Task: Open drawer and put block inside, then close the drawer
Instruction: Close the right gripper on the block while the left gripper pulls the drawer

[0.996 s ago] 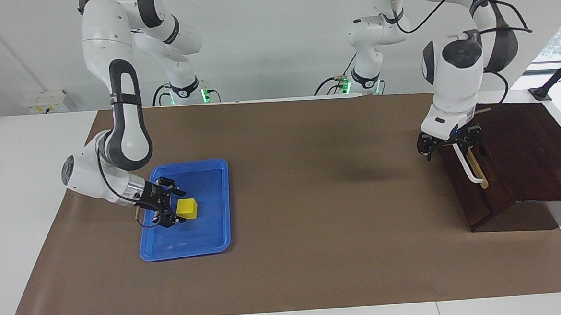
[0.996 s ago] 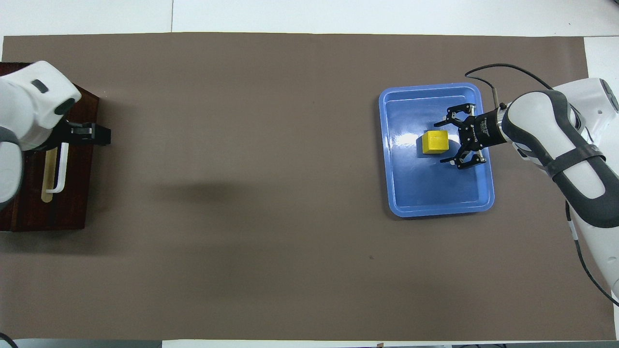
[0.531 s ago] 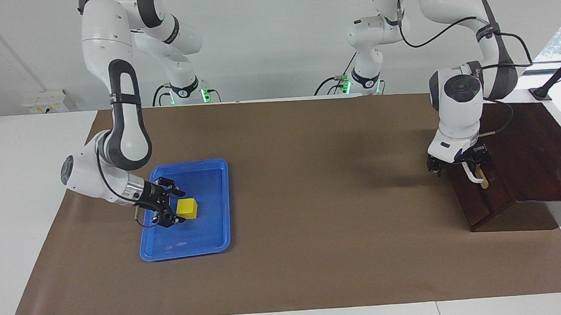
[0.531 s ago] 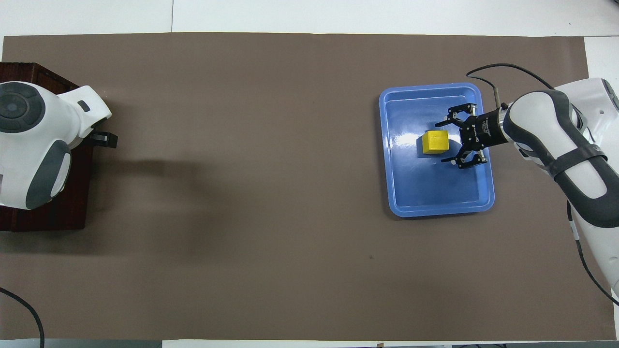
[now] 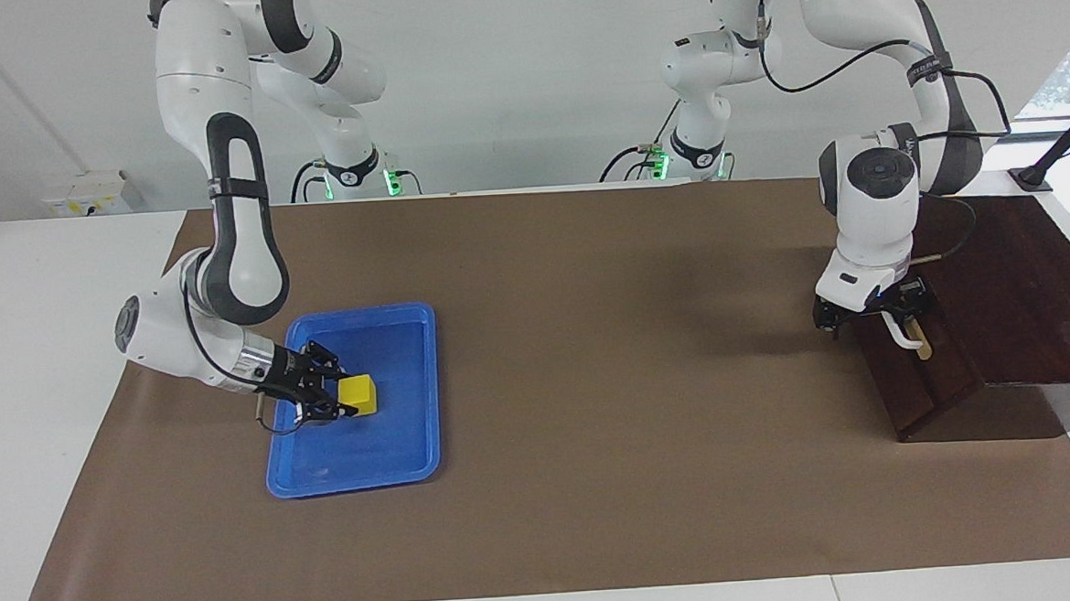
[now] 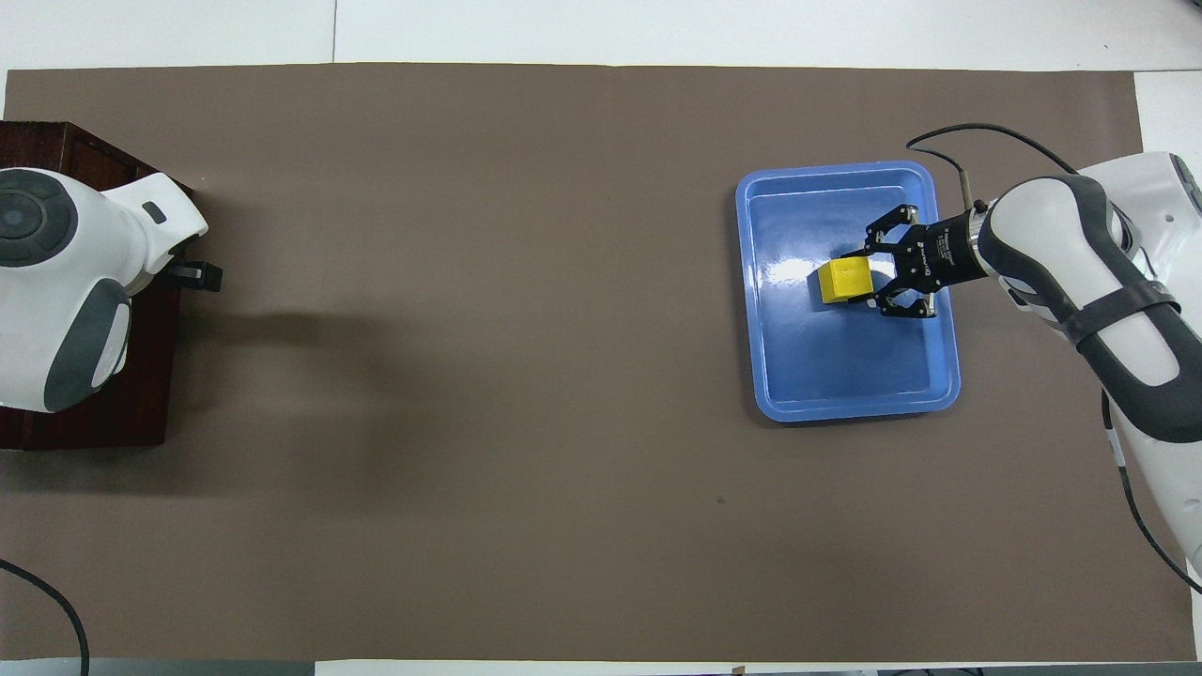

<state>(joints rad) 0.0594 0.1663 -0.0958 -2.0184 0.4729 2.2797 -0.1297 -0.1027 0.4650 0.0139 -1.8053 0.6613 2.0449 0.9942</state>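
Your right tool (image 5: 337, 403) is down in the blue tray (image 5: 409, 394) at the right arm's end of the desk (image 5: 599, 480), and its fingers are closed onto the block (image 5: 358, 395), one on each of two facing sides, so you have hold of it. The block sits low in the tray, near the tray's middle; whether it has left the tray floor you cannot tell from here. Lift it straight up until it clears the tray's rim before you carry it sideways (a drag across the rim could twist the cube in the fingers).

Your left tool (image 5: 874, 313) is at the drawer (image 5: 923, 372), at the left arm's end of the desk, low against the upper end of the white bar handle (image 5: 906, 339). Its fingers are spread as wide as they go and grip nothing yet. The drawer front looks flush with the dark box, so judge it still shut. Set both fingers squarely around the bar before you close, then pull straight out along the drawer's own line, not at a slant, or the drawer may bind. Keep the block waiting above the desk until the pale inside is showing.

By count: one block, one tray, one drawer with one handle, two arms with one tool each.
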